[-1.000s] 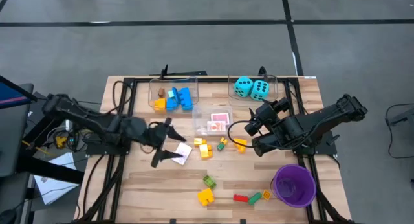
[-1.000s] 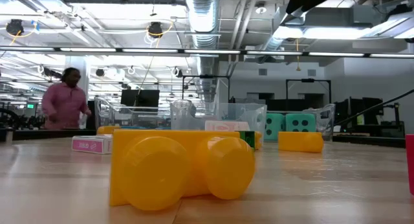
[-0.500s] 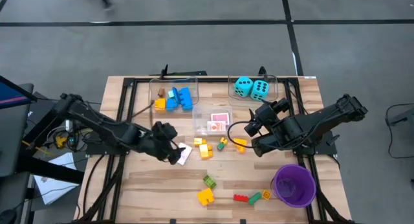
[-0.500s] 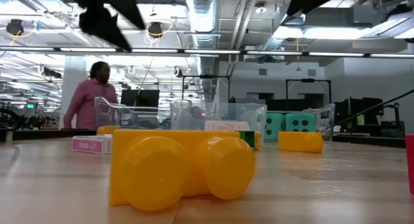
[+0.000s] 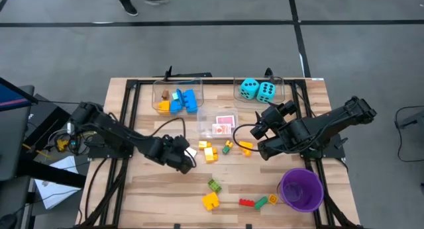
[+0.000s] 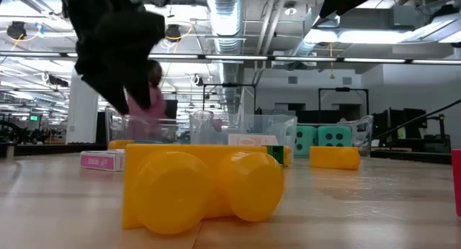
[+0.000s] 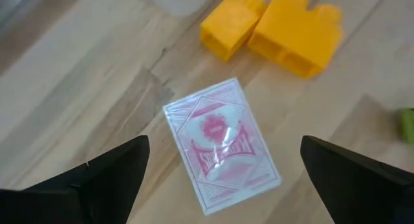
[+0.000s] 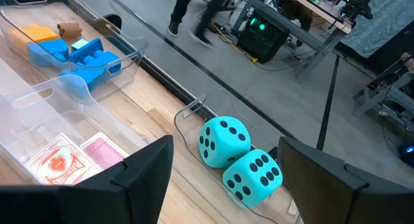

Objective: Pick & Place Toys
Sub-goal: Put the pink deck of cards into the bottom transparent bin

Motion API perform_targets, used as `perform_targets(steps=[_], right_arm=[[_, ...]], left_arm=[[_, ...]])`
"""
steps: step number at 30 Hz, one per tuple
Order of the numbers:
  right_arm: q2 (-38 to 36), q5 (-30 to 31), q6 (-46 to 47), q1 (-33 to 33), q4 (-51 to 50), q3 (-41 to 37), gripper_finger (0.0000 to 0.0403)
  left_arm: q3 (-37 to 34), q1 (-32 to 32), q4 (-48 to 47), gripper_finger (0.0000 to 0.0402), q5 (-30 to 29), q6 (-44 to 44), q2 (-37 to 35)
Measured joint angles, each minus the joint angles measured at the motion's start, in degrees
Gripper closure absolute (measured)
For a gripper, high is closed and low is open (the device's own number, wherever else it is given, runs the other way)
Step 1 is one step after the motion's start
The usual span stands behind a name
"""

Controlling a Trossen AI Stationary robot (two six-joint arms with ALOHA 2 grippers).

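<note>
We had our left gripper (image 7: pixel 223 179) spread wide and empty directly above the card pack (image 7: pixel 222 145), lying flat just beside two yellow bricks (image 7: pixel 272 28), its long axis running slantwise between the fingers. Our right gripper (image 8: pixel 223 185) waited farther off, open, empty.

card pack (image 7: pixel 222 147) on table (image 7: pixel 77 88), 2 yellow bricks (image 7: pixel 275 28)

Open-plan robotics lab. Exposed ducts (image 6: pixel 229 22) and strip lights fill the upper frame. Monitors (image 6: pixel 155 109) line the background benches.
</note>
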Motion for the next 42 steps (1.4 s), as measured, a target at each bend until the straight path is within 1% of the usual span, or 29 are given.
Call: perform_targets(steps=[7, 14, 22, 34, 38, 42], right_arm=[[0.0, 0.0, 0.0, 0.0, 0.0, 0.0, 0.0131], [0.0, 0.0, 0.0, 0.0, 0.0, 0.0, 0.0131], [0.0, 0.0, 0.0, 0.0, 0.0, 0.0, 0.0131], [0.0, 0.0, 0.0, 0.0, -0.1, 0.0, 0.0131], [0.0, 0.0, 0.0, 0.0, -0.1, 0.0, 0.0131], [0.0, 0.0, 0.0, 0.0, 0.0, 0.0, 0.0131]], left_arm=[[0.0, 0.6, 0.7, 0.0002, 1.5, -1.5, 5.7], [0.0, 0.4, 1.3, 0.0002, 2.5, -2.4, 9.4], [-0.1, 0.4, 3.5, 0.0002, 3.1, -2.6, 9.8], [-0.1, 0.1, 3.5, 0.0002, 4.2, -4.2, 9.8], [-0.1, -0.4, 0.9, 0.0003, 5.5, -2.1, 9.7], [0.1, -0.7, -4.7, 0.0002, 6.0, 1.4, 9.5]])
